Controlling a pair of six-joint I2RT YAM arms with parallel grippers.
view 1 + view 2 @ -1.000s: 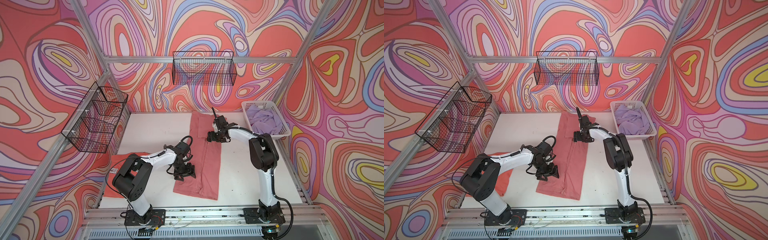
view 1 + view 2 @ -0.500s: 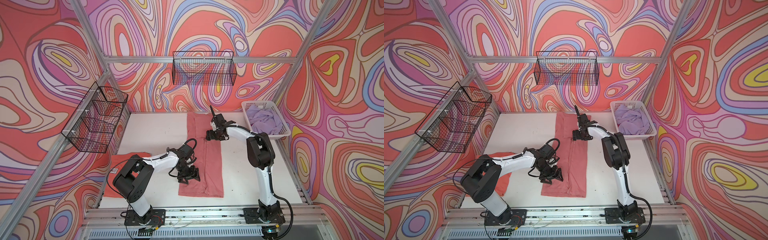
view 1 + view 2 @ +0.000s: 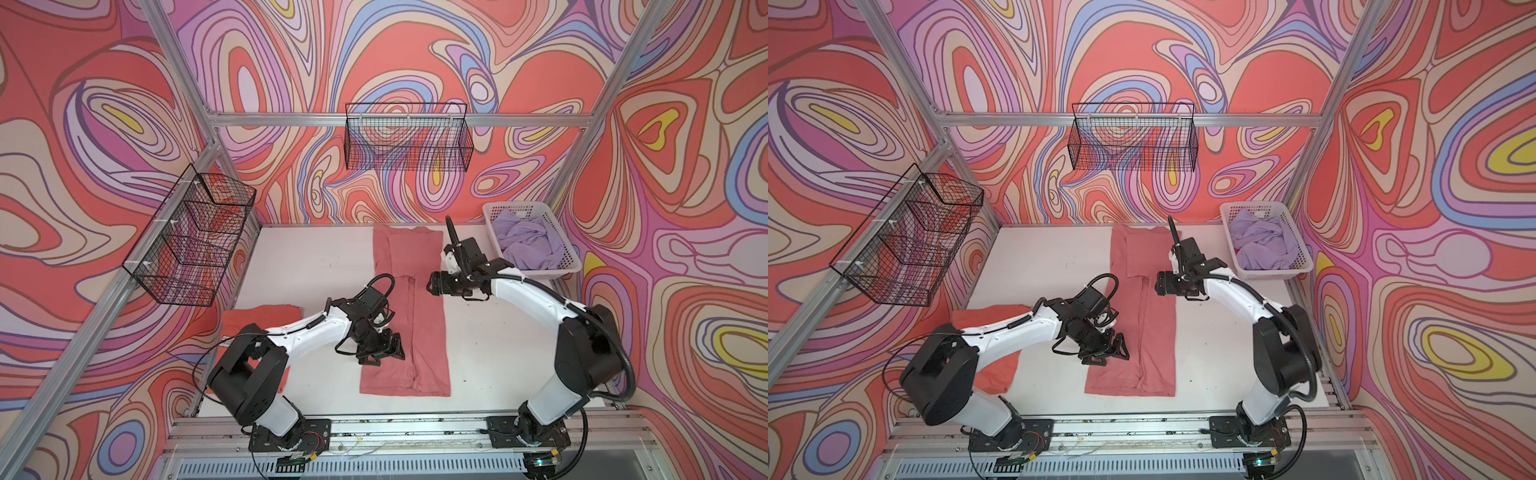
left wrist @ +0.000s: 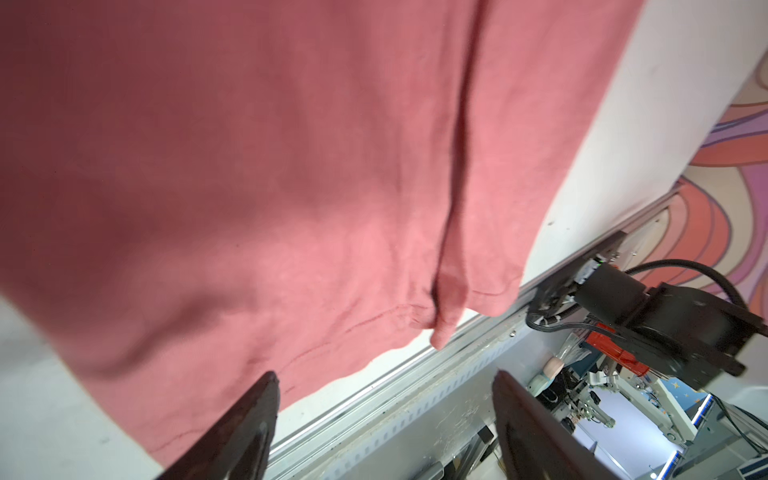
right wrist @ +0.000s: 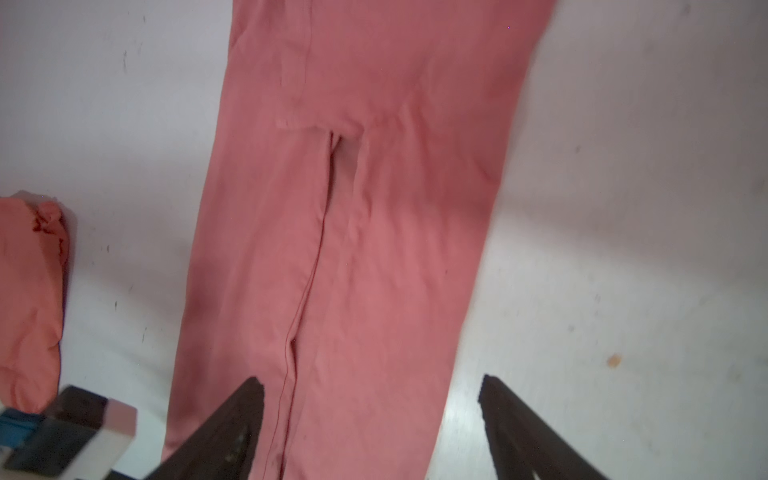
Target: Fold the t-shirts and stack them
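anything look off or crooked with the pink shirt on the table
Slightly: the salmon-pink shirt lies as a long folded strip, but a fold corner pokes past its near hem, leaving that edge uneven.

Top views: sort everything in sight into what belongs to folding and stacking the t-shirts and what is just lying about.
Job: salmon-pink t-shirt; orange-coral t-shirt; lavender t-shirt.
Lying about: white basket holding the lavender one; back-wall wire basket; left-wall wire basket.
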